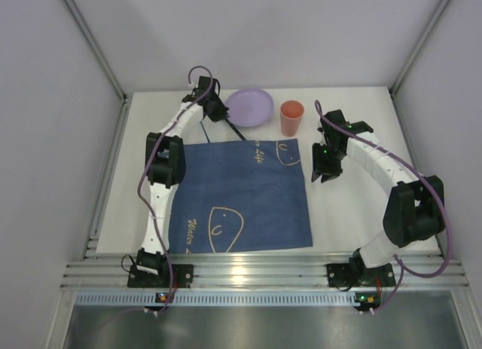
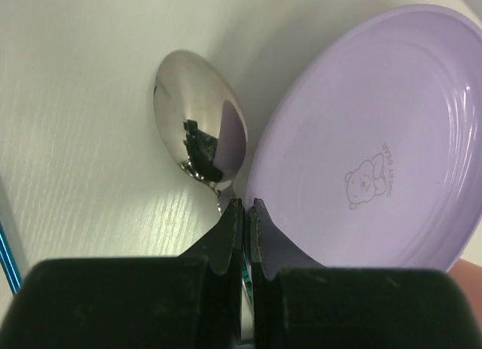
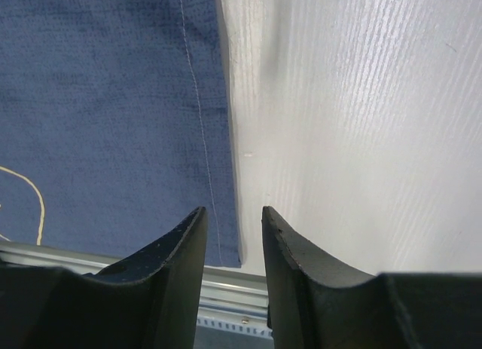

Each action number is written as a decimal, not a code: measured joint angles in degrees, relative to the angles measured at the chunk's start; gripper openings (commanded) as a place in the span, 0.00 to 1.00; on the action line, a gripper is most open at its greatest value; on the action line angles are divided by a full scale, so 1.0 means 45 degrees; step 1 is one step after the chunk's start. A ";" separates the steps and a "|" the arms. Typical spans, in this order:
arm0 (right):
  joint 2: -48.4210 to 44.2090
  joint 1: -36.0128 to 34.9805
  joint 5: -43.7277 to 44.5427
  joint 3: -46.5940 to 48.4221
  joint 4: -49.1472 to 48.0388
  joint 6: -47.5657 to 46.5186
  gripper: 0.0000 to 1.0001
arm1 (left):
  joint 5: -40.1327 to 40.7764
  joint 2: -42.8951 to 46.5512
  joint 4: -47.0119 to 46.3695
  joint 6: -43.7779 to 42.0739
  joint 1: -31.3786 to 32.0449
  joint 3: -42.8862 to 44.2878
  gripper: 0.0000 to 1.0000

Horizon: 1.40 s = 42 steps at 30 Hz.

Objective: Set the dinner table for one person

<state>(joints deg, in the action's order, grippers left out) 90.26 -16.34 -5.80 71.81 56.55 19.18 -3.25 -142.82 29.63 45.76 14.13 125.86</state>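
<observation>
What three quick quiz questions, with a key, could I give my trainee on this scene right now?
1. True or false: the left hand is shut on the spoon.
2. In the top view, what stands just right of the purple plate? A) orange cup B) fork C) bowl
3. Fill in: the right hand hangs open, holding nothing, over the edge of the blue ____.
Key: 1 false; 2 A; 3 cloth.
</observation>
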 measured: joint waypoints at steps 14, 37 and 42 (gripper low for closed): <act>-0.0010 0.0005 0.0136 0.0233 0.0083 -0.0015 0.43 | -0.0850 0.6407 -0.0797 -0.1229 -0.0369 -0.6256 0.00; 0.7771 0.0063 0.1161 1.2696 0.0039 0.1326 0.64 | -0.0627 1.6179 0.2142 -0.1909 0.0899 -1.7996 0.52; 0.8835 0.0087 0.2535 1.3206 0.0078 0.1719 0.63 | -0.0151 1.6096 0.2458 -0.1613 0.0899 -1.7996 0.91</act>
<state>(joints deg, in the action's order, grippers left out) 130.02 -15.94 5.61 131.24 56.90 26.92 -3.92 -70.39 40.69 38.50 18.17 44.88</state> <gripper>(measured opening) 0.629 0.857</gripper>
